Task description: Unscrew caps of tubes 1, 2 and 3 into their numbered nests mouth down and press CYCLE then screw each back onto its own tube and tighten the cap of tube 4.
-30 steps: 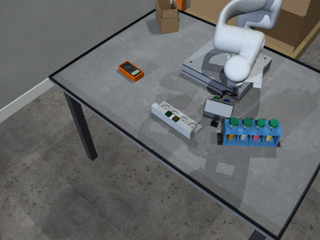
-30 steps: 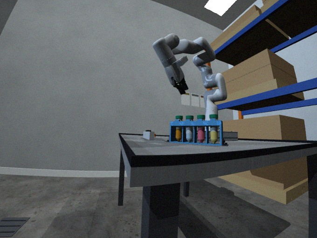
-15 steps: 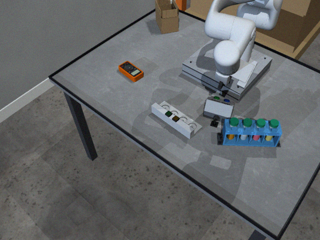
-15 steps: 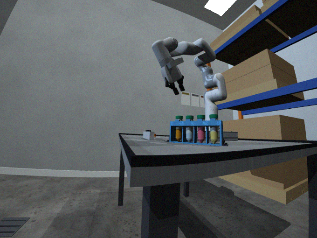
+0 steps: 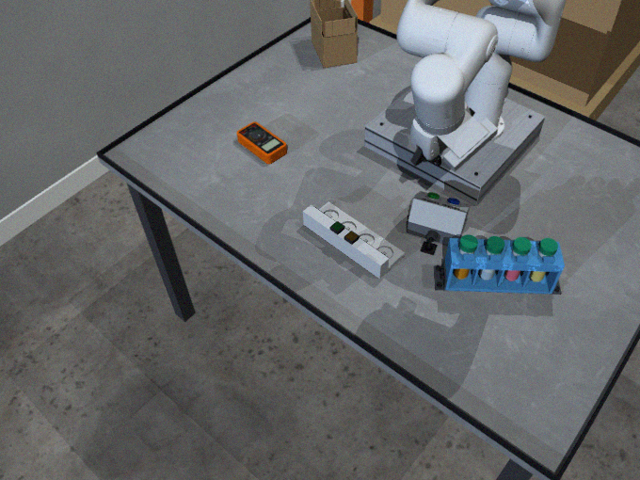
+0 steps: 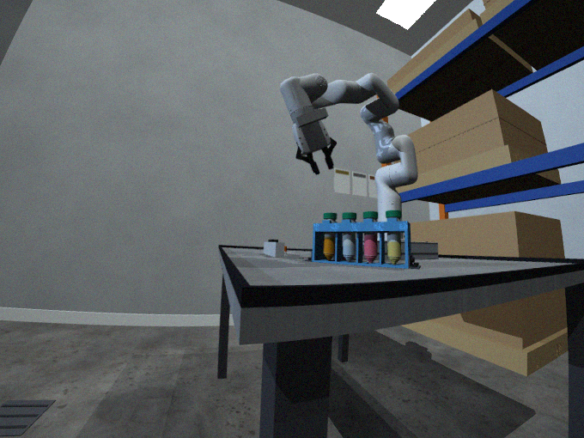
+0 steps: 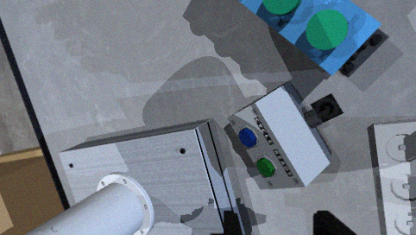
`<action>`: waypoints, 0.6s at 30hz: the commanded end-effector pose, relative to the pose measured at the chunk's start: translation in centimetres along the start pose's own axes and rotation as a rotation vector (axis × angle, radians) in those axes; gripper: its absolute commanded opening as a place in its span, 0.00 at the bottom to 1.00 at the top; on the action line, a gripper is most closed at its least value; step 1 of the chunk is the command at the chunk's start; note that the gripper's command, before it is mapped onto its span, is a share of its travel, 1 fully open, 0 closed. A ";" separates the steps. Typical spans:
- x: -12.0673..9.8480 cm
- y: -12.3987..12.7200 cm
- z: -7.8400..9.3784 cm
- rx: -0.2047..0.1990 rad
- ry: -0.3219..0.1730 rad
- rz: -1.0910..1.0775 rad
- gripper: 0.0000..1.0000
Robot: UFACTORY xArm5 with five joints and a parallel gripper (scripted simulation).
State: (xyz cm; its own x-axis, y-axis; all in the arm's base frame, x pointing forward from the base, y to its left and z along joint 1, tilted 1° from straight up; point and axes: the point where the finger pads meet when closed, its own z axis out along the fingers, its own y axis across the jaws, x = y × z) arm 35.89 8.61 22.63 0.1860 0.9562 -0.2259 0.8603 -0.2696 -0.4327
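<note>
The blue decapping station [image 5: 502, 269] holds four tubes, each with its green cap on, such as the nearest-left cap [image 5: 468, 243]. It also shows in the side view [image 6: 361, 242] and at the top of the wrist view [image 7: 311, 30]. The white cap tray [image 5: 352, 239] has all its nests empty and both lamps [image 5: 344, 232] dark. The key housing [image 5: 438, 215] carries the blue key [image 7: 247, 136] and the green key [image 7: 265, 167], both unlit. My gripper [image 6: 321, 161] hangs high above the table, near the arm's base, with its fingers apart and nothing between them.
The arm's grey base plate [image 5: 454, 138] lies behind the key housing. A small black part [image 5: 428, 244] sits between the housing and the station. An orange multimeter [image 5: 261, 141] and a cardboard box [image 5: 333, 30] stand farther off. Shelves with boxes [image 6: 487, 141] are behind the table.
</note>
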 end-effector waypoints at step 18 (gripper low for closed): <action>-3.1 2.4 -1.3 -0.147 0.179 0.558 0.46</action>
State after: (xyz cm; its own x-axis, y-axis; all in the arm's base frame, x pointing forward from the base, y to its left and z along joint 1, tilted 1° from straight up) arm 37.58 5.82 23.13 0.5967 0.7625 -0.2501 0.7316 -0.6449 -0.2210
